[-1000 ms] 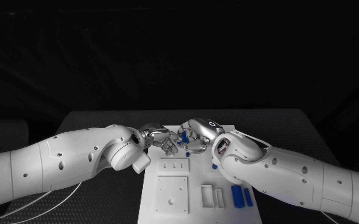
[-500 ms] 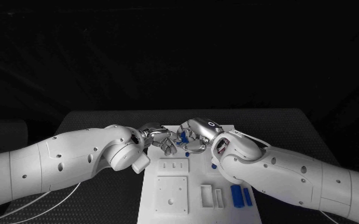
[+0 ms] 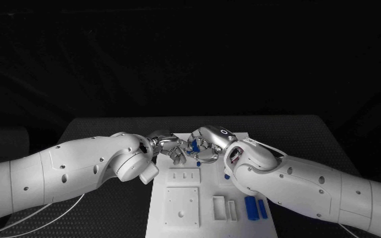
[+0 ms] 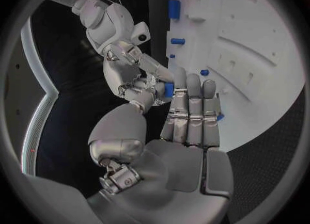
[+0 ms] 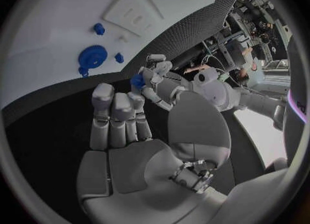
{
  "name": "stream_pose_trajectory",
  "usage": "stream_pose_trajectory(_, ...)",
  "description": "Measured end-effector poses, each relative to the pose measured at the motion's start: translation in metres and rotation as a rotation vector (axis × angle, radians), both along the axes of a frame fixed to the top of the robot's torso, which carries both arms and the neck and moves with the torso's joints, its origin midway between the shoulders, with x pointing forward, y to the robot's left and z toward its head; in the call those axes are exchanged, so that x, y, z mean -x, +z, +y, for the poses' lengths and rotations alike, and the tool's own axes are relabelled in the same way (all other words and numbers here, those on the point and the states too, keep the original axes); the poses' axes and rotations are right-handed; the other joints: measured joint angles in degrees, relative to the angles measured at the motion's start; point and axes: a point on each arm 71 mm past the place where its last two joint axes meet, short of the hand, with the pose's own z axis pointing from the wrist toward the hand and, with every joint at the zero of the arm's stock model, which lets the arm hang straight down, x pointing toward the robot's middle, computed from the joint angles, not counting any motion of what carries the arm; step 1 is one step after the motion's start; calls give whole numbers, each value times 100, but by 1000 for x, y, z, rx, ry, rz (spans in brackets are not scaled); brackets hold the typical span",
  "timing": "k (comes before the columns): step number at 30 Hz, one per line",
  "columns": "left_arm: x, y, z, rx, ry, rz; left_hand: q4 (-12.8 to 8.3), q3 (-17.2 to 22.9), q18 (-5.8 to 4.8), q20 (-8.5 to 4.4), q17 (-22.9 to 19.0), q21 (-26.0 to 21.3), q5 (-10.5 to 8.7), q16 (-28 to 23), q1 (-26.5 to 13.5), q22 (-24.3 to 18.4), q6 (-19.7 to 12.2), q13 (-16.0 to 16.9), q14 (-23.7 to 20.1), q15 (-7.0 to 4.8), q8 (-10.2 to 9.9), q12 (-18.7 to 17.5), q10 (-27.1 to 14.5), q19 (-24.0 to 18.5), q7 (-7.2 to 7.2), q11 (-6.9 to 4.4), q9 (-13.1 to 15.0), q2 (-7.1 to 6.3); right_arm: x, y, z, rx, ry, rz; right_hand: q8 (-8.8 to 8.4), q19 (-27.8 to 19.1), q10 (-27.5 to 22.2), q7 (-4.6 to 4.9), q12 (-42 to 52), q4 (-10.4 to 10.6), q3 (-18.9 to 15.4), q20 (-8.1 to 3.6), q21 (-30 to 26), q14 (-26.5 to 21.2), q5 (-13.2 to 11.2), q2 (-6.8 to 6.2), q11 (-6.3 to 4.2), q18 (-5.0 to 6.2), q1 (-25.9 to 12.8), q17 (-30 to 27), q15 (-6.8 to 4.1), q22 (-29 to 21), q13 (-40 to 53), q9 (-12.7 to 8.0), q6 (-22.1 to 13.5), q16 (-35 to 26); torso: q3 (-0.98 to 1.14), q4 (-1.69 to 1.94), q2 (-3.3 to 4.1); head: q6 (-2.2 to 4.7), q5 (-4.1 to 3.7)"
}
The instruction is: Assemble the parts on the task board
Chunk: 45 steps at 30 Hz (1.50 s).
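Note:
Both hands meet over the far end of the white task board [image 3: 181, 207]. My right hand [image 3: 208, 144] pinches a small blue part [image 3: 194, 146] between its fingertips; the left wrist view shows that blue part [image 4: 169, 89] in the curled right hand [image 4: 131, 75]. My left hand [image 3: 167, 144] is partly closed, and its fingertips [image 4: 191, 87] are right beside the part. In the right wrist view the blue part [image 5: 137, 81] sits between the right fingertips [image 5: 136, 99] and the left hand [image 5: 157, 73].
Two long blue parts [image 3: 255, 208] lie at the board's near right corner, and a small blue piece [image 3: 227, 177] lies by my right forearm. A blue gear [image 5: 93, 56] and blue pegs [image 4: 177, 41] stand on the board [image 4: 258, 53]. Black table surrounds it.

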Motion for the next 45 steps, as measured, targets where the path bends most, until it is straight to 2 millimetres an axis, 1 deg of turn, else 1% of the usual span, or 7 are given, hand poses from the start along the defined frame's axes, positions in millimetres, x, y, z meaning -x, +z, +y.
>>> stream_pose_trajectory(3, 0, 0, 0, -6, -1, -5, 0, 0, 0, 0, 84, 124, 24, 165, -8, 0, 21, 94, 5, -58, 6, 159, 33, 0, -18, -31, 77, -8, -1, -1, -1, -5, -2, 7, -85, -1, -64, -4, -93, 6, -7, -1, -47, -37, 121, -137, 63, 6, -111, -15, 37, 0, -34, 31, 8, -69, 0, -2, -2, -1, 4)
stream_pose_trajectory(7, 0, 1, 0, -12, -3, -11, -12, -35, 1, -17, 209, 324, 101, 420, -22, -1, 95, 310, 54, -139, 45, 457, 105, 57, -29, -84, 135, -22, -2, -2, -3, -8, -7, 16, -155, -55, -136, 125, -125, 38, -169, -14, -73, -72, 179, -332, 92, 29, -203, -16, 69, 0, -66, -16, -15, -85, 0, -2, -2, -1, 5)
stream_pose_trajectory(17, -3, 1, 4, -38, 10, -32, -7, -57, 1, -20, 390, 808, 145, 914, -22, -2, 123, 917, 40, -307, 78, 1205, 47, 59, -21, -134, 427, -22, -5, -6, -16, -12, -31, 41, -325, -146, -280, 345, -230, 92, -509, -4, -146, -178, 301, -546, 194, -10, -344, -16, 176, 0, -150, -103, -168, -151, 0, 2, -2, 14, 2)
stream_pose_trajectory(22, -4, 1, 6, -64, 8, -47, 0, -64, 1, -20, 390, 912, 145, 988, -22, -2, 122, 1039, 72, -338, 42, 1331, 29, 59, -23, -152, 493, -23, -6, -6, -35, -21, -51, 53, -403, -245, -402, 459, -253, 125, -765, -1, -199, -277, 568, -576, 257, -61, -374, -16, 234, 0, -197, -122, -281, -181, 0, 2, -2, 22, 7)
stream_pose_trajectory(28, -5, 1, 8, -109, -4, -76, 0, -64, 1, -51, 444, 1178, 111, 1255, -20, -2, 124, 1197, 84, -350, 1, 1524, 28, 132, -30, -153, 553, -28, -9, 0, -58, -52, -86, 53, -456, -277, -443, 472, -253, 211, -1083, -12, -222, -315, 823, -604, 297, -103, -529, 1, 272, 0, -233, -136, -372, -181, 2, 4, -2, 10, 32)
stream_pose_trajectory(41, 2, -8, -2, -305, -81, -193, 13, -68, 1, -109, 512, 1767, 88, 1872, 51, -3, 183, 1671, 144, -494, -148, 2068, 119, 376, -122, -316, 631, -107, -50, 54, -112, -206, -230, 35, -456, -433, -555, 514, -294, 306, -1178, 0, -362, -462, 944, -597, 326, -111, -533, -25, 303, 0, -350, -127, -455, -285, 14, -26, -47, -60, 69)
stream_pose_trajectory(45, 7, -15, -6, -386, -106, -218, 20, -75, 1, -152, 533, 1940, 87, 2051, 81, -3, 215, 1825, 211, -557, -178, 2268, 200, 524, -160, -398, 632, -137, -69, 66, -133, -292, -301, 63, -456, -924, -881, 579, -673, 306, -1178, 182, -807, -890, 1022, -563, 399, -116, -567, -293, 372, -119, -661, -111, -561, -767, 17, -37, -80, -115, 90)
